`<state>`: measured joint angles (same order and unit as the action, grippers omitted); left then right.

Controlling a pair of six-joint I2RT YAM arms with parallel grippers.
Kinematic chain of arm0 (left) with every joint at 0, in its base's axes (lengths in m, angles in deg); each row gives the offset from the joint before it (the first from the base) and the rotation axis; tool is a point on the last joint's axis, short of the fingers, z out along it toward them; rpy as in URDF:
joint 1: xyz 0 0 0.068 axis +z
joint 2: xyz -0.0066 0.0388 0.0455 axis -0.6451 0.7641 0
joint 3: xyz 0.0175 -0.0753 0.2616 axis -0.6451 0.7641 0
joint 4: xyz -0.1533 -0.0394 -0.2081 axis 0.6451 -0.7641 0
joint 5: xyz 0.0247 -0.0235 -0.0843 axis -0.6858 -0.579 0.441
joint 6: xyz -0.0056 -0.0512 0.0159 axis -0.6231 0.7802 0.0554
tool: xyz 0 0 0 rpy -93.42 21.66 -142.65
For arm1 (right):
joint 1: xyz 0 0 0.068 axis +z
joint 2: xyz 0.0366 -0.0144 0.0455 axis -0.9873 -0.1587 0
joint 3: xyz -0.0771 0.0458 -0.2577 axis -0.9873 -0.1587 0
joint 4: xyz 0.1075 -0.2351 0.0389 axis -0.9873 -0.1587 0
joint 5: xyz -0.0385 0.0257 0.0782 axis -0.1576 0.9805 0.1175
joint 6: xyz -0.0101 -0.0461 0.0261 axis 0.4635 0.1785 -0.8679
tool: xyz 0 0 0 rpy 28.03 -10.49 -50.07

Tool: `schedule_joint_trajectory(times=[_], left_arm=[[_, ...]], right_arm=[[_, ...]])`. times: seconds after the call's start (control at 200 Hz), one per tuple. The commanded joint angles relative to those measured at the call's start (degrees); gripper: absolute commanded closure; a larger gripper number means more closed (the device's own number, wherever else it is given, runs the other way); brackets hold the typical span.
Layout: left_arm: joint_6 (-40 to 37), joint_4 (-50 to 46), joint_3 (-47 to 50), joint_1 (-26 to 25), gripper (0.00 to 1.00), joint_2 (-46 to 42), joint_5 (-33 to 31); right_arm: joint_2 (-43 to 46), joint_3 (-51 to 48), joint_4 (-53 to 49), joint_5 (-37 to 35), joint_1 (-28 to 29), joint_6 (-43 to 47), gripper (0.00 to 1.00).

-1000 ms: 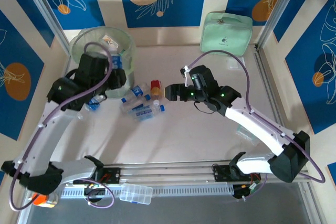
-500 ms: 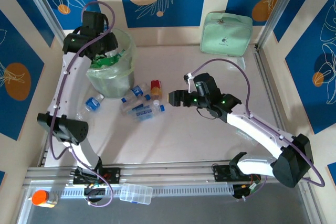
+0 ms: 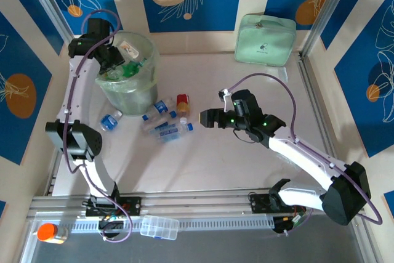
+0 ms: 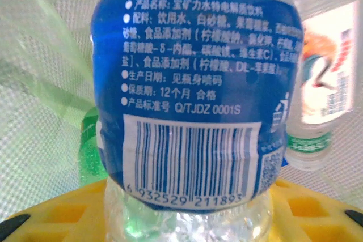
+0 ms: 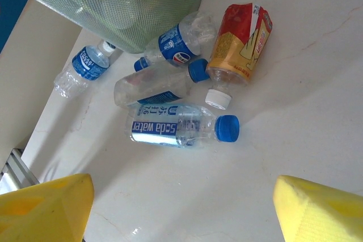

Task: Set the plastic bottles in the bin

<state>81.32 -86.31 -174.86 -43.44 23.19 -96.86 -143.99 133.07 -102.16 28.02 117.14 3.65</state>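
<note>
- My left end effector [image 3: 114,60] hung over the mouth of the large round translucent grey-green bin lined with a clear bag [image 3: 146,53], which stood in the far-left corner of the bench [image 3: 246,164].
- Its yellow fingers [image 4: 62,213] were clamped on a clear plastic bottle with a blue printed label [image 4: 195,94], held by the part below the label, barcode facing the wrist camera.
- Inside the bin lay crushed green bottles [image 3: 126,72]. A bottle with a white and orange label and a green cap [image 4: 315,111] lay just beside the one I held.
- My right end effector [image 3: 204,117] hovered near the middle of the bench, its yellow fingers [image 5: 45,208] spread wide with nothing between them, pointing toward the left edge.
- Five bottles lay on the bench just on the near side of the bin:
- a clear soda-water bottle with a blue cap [image 5: 176,128], closest to my right end effector;
- a flattened clear bottle with a blue cap [image 5: 156,89], lying alongside it;
- a clear bottle with a dark blue label [image 5: 176,41], touching the bin's wall;
- a red and orange-brown bottle with a white cap [image 5: 238,43], on the far side of the group;
- a small clear bottle with a blue label [image 5: 85,66], apart from the rest, toward the left edge.
- A mint-green zip pouch [image 3: 266,38] leaned at the far edge, well apart from the bottles.
</note>
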Motion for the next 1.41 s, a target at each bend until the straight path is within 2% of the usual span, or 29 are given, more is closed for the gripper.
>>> schedule_joint_trajectory(times=[0.0,0.33,0.52,0.705,0.91,1.085,1.255,1.401], left_arm=[[1.62,0.71,3.34,0.71,0.68,0.36,5.29],[2.62,2.06,4.48,0.98,0.33,0.76,8.46],[2.12,2.46,2.95,0.89,0.24,-1.98,9.22],[1.5,4.13,1.81,0.64,0.22,-6.2,10.74],[-1.59,4.82,1.43,-0.8,0.24,-11.76,8.99],[-3.05,9.65,8.82,-2.01,0.25,-20.49,1.61],[-1.42,11.17,18.13,-0.73,0.25,-29.18,-13.57],[8.27,7.76,24.98,6.17,0.27,-32.2,-10.92]], right_arm=[[0.65,-0.54,1.78,1.32,-0.63,-0.24,0.17],[0.71,-1.02,2.35,1.7,-0.94,-0.38,0.17],[1.53,-1.21,2.33,1.43,-0.86,-0.21,0.17],[2.14,-1.04,2.33,1.37,-0.59,-0.02,0.17],[2.9,-0.87,1.89,0.88,0.07,0.33,0.17],[3.12,-0.55,1.32,0.18,1.2,0.5,0.17],[3.2,-0.49,1.19,-0.57,2.38,0.29,0.17],[3.37,-0.66,1.07,-1.28,3.4,0.14,0.17]])
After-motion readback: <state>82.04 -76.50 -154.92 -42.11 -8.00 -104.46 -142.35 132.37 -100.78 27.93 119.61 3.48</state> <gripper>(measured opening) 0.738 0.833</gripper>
